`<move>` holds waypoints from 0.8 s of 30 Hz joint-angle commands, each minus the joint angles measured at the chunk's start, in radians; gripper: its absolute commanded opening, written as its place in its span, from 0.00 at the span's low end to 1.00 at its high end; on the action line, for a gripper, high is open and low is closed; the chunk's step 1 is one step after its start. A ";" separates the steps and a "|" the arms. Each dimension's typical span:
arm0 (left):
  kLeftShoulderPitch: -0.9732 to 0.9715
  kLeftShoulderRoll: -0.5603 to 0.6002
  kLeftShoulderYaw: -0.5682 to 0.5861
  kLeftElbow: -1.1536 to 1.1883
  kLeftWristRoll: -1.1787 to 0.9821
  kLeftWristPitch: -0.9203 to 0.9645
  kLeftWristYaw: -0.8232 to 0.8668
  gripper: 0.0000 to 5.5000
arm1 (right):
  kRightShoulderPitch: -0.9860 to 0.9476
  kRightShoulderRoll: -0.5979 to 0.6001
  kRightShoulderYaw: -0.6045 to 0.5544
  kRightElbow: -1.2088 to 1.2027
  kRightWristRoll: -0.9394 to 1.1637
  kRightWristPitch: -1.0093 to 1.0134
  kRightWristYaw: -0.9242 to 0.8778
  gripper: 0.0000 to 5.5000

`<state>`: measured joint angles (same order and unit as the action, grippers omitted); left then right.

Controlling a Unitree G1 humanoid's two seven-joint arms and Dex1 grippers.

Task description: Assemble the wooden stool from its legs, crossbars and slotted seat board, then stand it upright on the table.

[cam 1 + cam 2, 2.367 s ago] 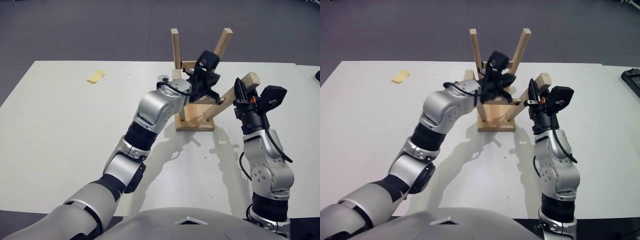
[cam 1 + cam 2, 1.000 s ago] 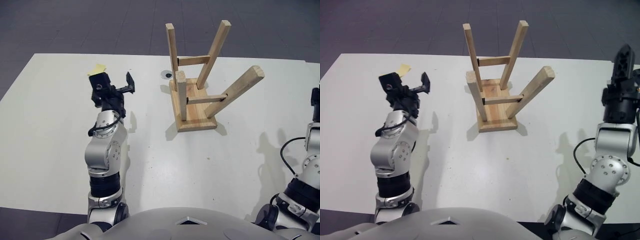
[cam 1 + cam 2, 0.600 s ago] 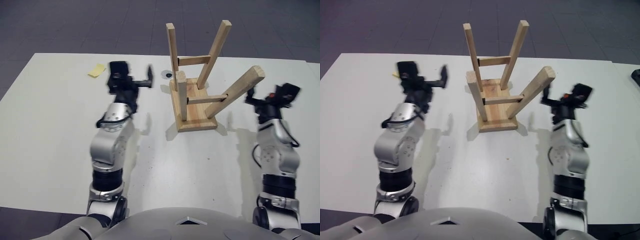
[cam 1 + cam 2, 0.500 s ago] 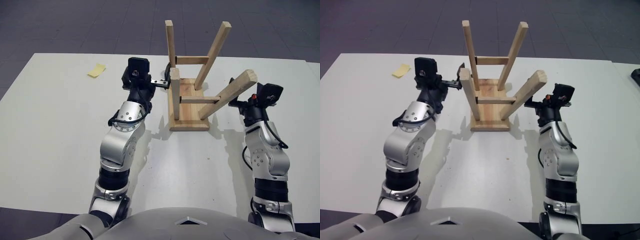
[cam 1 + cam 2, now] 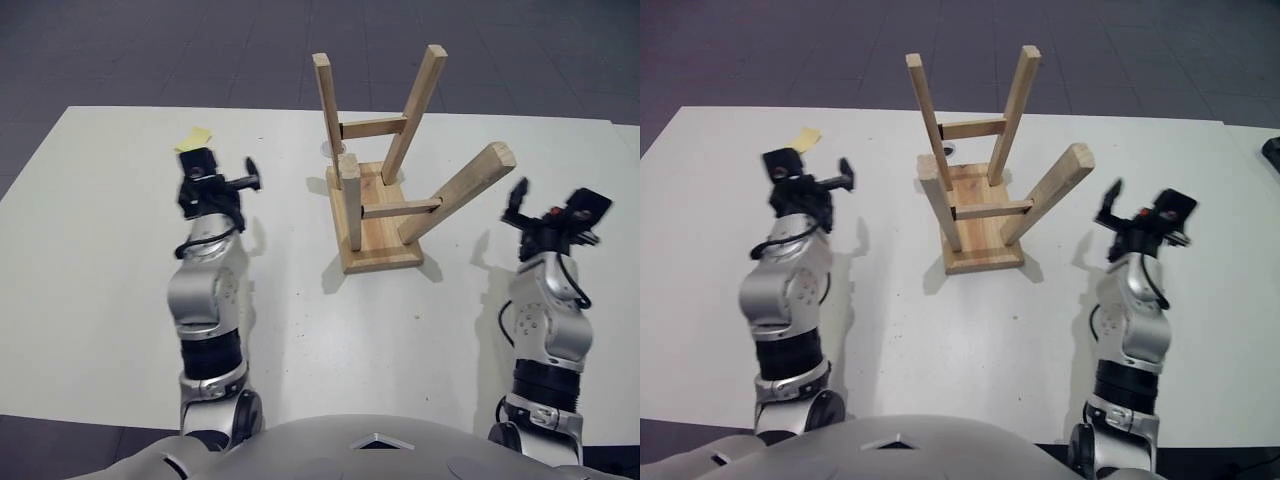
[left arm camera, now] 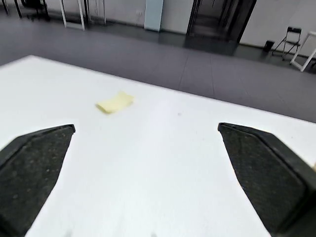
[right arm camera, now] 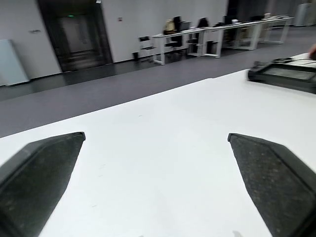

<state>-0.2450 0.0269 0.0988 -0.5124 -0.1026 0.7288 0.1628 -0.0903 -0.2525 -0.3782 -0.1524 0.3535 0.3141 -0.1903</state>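
Observation:
The wooden stool (image 5: 381,246) rests upside down with its seat board flat on the white table (image 5: 110,300). Its legs point up; the right one (image 5: 462,190) splays outward, and two crossbars (image 5: 373,127) link the legs. My left gripper (image 5: 240,181) is raised to the left of the stool, apart from it and open. In the left wrist view its pads (image 6: 34,173) stand wide apart with nothing between them. My right gripper (image 5: 533,203) hangs to the right of the splayed leg, also open, its pads (image 7: 274,180) equally wide apart in the right wrist view.
A yellow sticky note (image 5: 194,138) lies at the back left of the table, beyond the left gripper. A small round mark (image 5: 948,150) sits just behind the stool. A dark flat device (image 7: 284,74) lies on a neighbouring surface to the right.
Half a second ago both grippers were at the stool's legs. They have since drawn back outward, left and right. The stool has turned slightly on the table.

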 commanded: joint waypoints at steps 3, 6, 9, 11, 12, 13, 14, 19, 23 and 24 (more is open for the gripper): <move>0.048 0.139 -0.393 -0.150 -0.091 0.130 -0.285 0.98 | 0.039 0.051 0.320 -0.306 0.126 0.090 0.271 0.98; 0.017 0.127 -0.406 -0.040 -0.058 0.178 -0.265 0.98 | 0.080 0.077 0.351 -0.334 0.124 0.132 0.252 0.98; -0.014 0.066 -0.372 0.044 -0.038 0.178 -0.230 0.98 | 0.100 0.088 0.343 -0.287 0.071 0.145 0.213 0.98; -0.027 0.013 -0.296 0.096 -0.024 0.170 -0.165 0.98 | 0.087 0.111 0.302 -0.223 0.019 0.153 0.136 0.98; -0.033 0.008 -0.266 0.114 -0.005 0.153 -0.136 0.98 | 0.081 0.123 0.278 -0.201 -0.004 0.152 0.099 0.98; -0.037 -0.002 -0.225 0.122 0.011 0.130 -0.100 0.98 | 0.077 0.134 0.254 -0.185 -0.022 0.143 0.067 0.98; -0.040 -0.012 -0.184 0.117 0.018 0.104 -0.074 0.98 | 0.073 0.143 0.228 -0.174 -0.031 0.133 0.044 0.98; -0.023 -0.039 -0.046 0.144 0.000 -0.004 -0.032 0.98 | 0.058 0.141 0.175 -0.161 -0.044 0.117 0.046 0.98; -0.077 -0.059 -0.002 0.289 0.017 -0.147 0.010 0.98 | 0.015 0.131 0.131 -0.149 -0.051 0.105 0.039 0.98; -0.087 -0.065 0.010 0.303 0.021 -0.168 0.025 0.98 | 0.002 0.126 0.113 -0.139 -0.055 0.104 0.029 0.98</move>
<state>-0.2849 -0.0278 0.0886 -0.2475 -0.0993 0.6182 0.1605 -0.0538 -0.1120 -0.2258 -0.3064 0.3056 0.4247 -0.1469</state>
